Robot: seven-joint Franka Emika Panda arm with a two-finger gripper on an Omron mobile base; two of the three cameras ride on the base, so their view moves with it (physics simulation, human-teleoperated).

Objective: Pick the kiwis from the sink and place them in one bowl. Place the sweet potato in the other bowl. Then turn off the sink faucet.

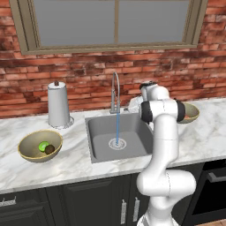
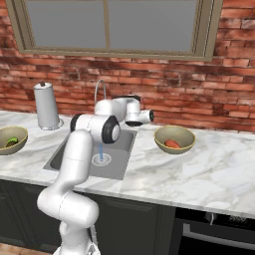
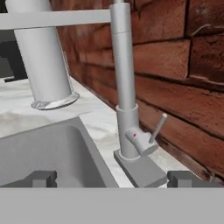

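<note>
The claw (image 3: 113, 178) stands released, its two dark tips wide apart and holding nothing, just in front of the base of the faucet (image 3: 124, 87) on the side of the brick wall (image 3: 183, 83). The faucet's small lever (image 3: 156, 129) sticks out toward the wall, above the gap between the tips, with no tip touching it. Water (image 1: 118, 128) runs in a thin blue stream from the spout down to the round drain of the sink (image 1: 99, 137), which holds no fruit. On the marble counter (image 1: 66, 163) left of the sink, one bowl (image 1: 27, 148) holds the green kiwi (image 1: 43, 146) and the brown kiwi (image 1: 50, 149), lying side by side. The other bowl (image 2: 185, 135) sits on the counter right of the sink with the sweet potato (image 2: 172, 144) inside it. A white paper-towel holder (image 1: 58, 105) stands upright behind the left bowl, near the wall.
</note>
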